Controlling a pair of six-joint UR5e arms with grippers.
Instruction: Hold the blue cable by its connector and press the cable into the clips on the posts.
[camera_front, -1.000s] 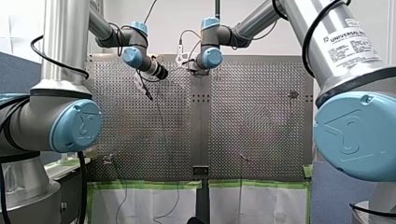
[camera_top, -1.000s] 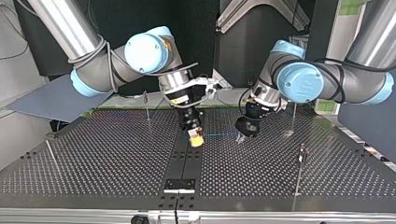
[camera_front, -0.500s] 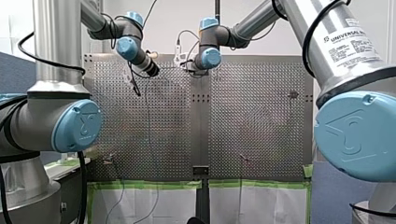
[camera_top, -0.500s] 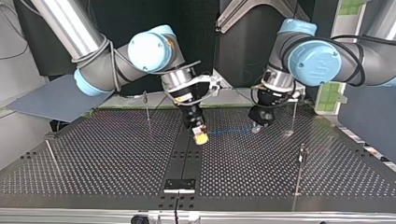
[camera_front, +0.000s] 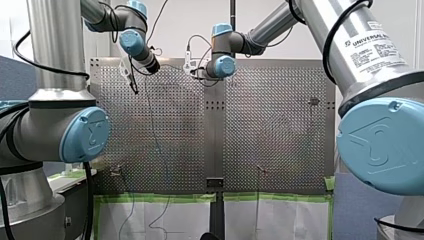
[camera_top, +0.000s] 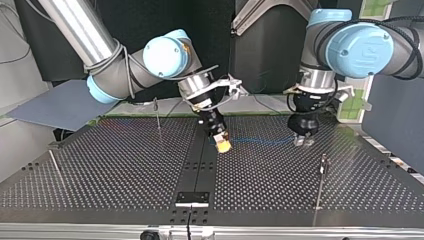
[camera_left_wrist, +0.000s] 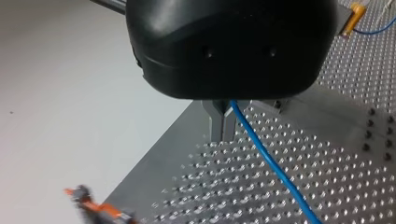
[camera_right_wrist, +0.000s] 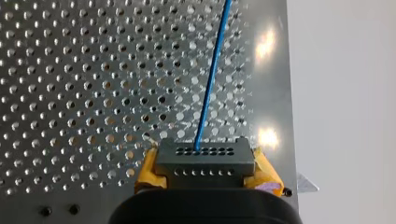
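Thin blue cable (camera_right_wrist: 212, 84) strung between two grippers over the perforated metal table (camera_left_wrist: 327, 154).
Its dark grey multi-hole connector block (camera_right_wrist: 205, 161) sits clamped between the yellow pads (camera_right_wrist: 148, 170) of my right gripper (camera_right_wrist: 205, 175), with the cable leading straight ahead of them. Further along, the metal fingers (camera_left_wrist: 215, 123) of my left gripper (camera_left_wrist: 222, 137) are pinched together on the cable, which trails on past their tips.

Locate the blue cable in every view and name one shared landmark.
Front view: too thin to make out.
Top view: blue cable spans from my right gripper to my left gripper.
Left wrist view: runs out from between the fingers over the perforated table.
Right wrist view: rises ahead from the gripped connector.
Shared landmark: that perforated table.
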